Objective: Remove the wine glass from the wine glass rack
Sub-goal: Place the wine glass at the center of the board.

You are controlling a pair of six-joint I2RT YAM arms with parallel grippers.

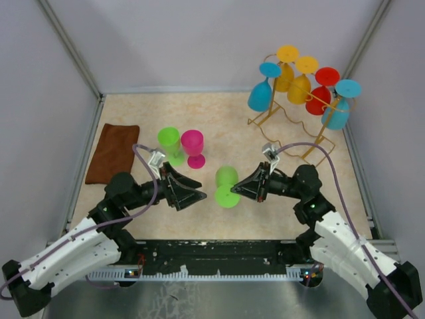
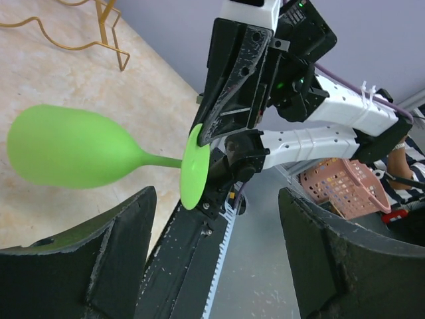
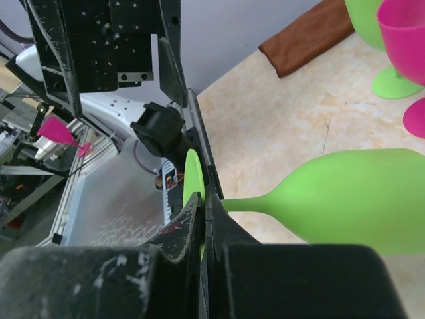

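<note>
Right end effector (image 3: 201,222) clamped on green wine glass (image 3: 358,199) foot, glass upside down, left end effector (image 1: 197,193) wide, facing it nearby

Golden-yellow wire for the wine glass rack (image 1: 317,143) at the table's far right corner, hung with blue glasses (image 1: 260,94), yellow glasses (image 1: 300,86) and a red glass (image 1: 321,94). Lime green all over the wine glass (image 1: 226,186). Beige with marbled veining on the table (image 1: 219,119). Dark brown for the cloth (image 1: 113,153) along the left edge. Green cup (image 1: 170,141) beside magenta cup (image 1: 193,146).
</note>
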